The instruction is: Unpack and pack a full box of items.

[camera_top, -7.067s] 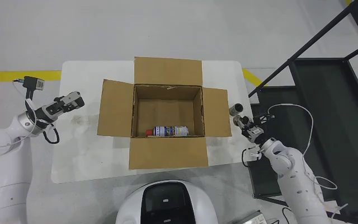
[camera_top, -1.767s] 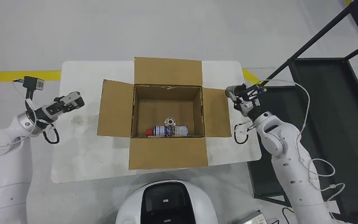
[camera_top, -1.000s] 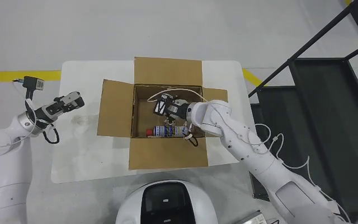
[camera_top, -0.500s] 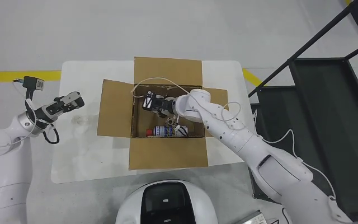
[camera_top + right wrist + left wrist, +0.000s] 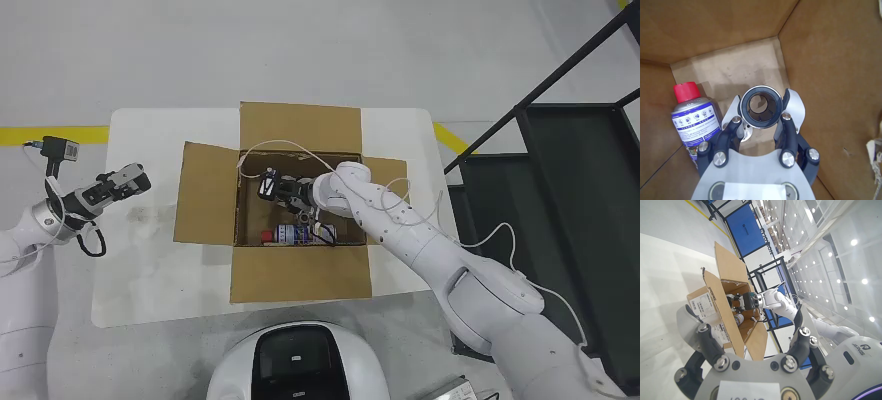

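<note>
The right gripper (image 5: pixel 762 103) is down inside the open cardboard box (image 5: pixel 829 75) and is clamped on a short metal bearing (image 5: pixel 753 121), one finger on each side of its sleeve, with the open bore facing up toward the wrist. A spray can (image 5: pixel 694 117) with a red cap lies on its side on the box floor just beside the bearing, along the side of the box nearest the robot. The step in hand looks like setting the bearing down as part of packing. To do it well, lower it straight until its flanged end sits flat on the cardboard; the pictures do not show whether it is touching the floor, so the grip should not be let go on a guess. Keep a little room from the can, which is round and would likely roll if nudged. Spread the fingers only as far as needed, since the can lies close to one of them. Then lift straight up through the opening, watching the white cable (image 5: pixel 290 150) that loops over the box edge and could catch on it. The left gripper (image 5: pixel 138 180) hangs with fingers spread and nothing in them over the left edge of the table (image 5: pixel 150 270), well apart from the box.
</note>
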`<state>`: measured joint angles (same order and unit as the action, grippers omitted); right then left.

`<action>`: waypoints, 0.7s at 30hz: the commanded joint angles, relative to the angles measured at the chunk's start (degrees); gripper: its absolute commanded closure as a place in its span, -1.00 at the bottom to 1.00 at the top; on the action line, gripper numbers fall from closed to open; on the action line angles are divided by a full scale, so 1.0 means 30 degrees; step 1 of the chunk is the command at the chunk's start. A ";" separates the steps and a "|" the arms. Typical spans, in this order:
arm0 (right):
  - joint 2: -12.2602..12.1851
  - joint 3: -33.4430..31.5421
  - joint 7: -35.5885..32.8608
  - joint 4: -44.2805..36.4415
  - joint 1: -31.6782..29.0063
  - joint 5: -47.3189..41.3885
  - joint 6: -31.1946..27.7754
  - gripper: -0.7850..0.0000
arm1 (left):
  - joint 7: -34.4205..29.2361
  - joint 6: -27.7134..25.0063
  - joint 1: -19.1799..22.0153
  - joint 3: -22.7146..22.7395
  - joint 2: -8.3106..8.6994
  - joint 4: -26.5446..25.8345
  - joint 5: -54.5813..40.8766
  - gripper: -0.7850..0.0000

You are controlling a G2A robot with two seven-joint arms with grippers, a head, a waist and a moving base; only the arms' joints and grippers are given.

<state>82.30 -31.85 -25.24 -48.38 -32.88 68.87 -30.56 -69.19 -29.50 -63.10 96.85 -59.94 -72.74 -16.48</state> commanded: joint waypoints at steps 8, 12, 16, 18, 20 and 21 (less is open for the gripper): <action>-0.0223 -0.1040 0.0638 -0.0572 -0.0124 -0.0329 -0.0498 -1.00 | 0.0001 0.0000 0.0000 0.0000 0.0000 0.0000 0.0003 -1.00; -0.1085 -0.2500 0.0584 -0.3386 -0.1202 -0.0068 -0.1025 -1.00 | 0.0001 0.0000 0.0000 0.0000 0.0000 0.0000 0.0003 -1.00; -0.2347 -0.5164 -0.0199 -0.7781 -0.3541 -0.0350 -0.1802 -1.00 | 0.0001 0.0000 0.0000 0.0000 0.0000 0.0000 0.0003 -1.00; -0.2992 -0.6849 -0.1099 -1.0274 -0.5182 -0.1114 -0.2427 -1.00 | 0.0201 0.0094 -0.0059 -0.0053 0.0000 -0.0106 0.0130 -1.00; -0.3553 -0.8629 -0.2301 -1.2523 -0.6928 -0.2568 -0.2897 -1.00 | 0.0656 0.0405 -0.0055 -0.0301 0.0026 -0.0298 0.0791 -1.00; -0.3791 -0.9483 -0.3019 -1.3476 -0.7733 -0.3540 -0.3062 -1.00 | 0.0802 0.0499 0.0050 -0.0477 0.0038 -0.0233 0.1162 -1.00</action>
<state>71.61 -57.18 -32.04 -85.15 -53.24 61.45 -39.33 -67.33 -28.33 -63.24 95.93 -59.86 -73.56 -14.23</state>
